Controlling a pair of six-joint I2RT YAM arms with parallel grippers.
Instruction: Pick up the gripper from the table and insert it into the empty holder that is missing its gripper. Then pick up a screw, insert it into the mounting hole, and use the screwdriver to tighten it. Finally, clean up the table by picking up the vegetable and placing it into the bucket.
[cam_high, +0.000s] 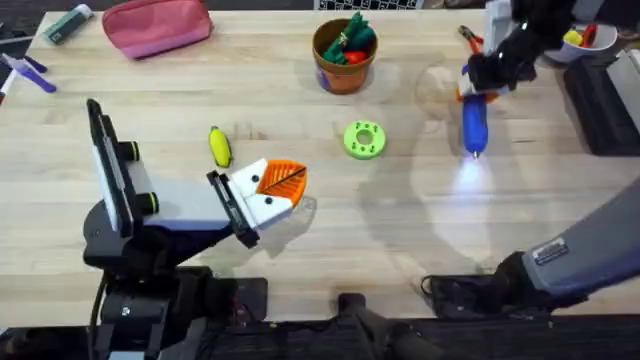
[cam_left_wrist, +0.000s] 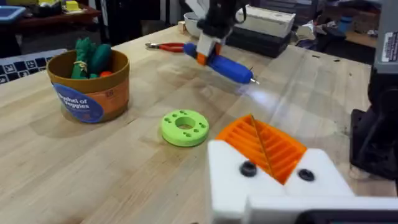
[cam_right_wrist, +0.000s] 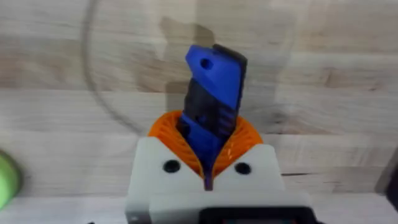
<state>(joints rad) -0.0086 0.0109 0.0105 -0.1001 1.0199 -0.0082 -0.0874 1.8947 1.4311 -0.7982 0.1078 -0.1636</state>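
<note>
Pale wooden table (cam_high: 300, 250) planks run under both of your arms. Your right gripper (cam_right_wrist: 208, 165) is clenched on the blue screwdriver (cam_high: 473, 125), holding it above the table near the far right corner, its metal bit pointing toward the near edge with a patch of light on the wood below it. Your left gripper (cam_high: 272, 195) sits low just left of the middle of the table, its orange pads (cam_left_wrist: 264, 146) pressed together with nothing between them. The yellow vegetable (cam_high: 219, 146) lies on the wood just beyond that gripper. A lime-green disc (cam_high: 364, 139) rests near the table's centre. The orange-brown bucket (cam_high: 344, 66) stands by the far edge, with green and red toy vegetables inside it.
</note>
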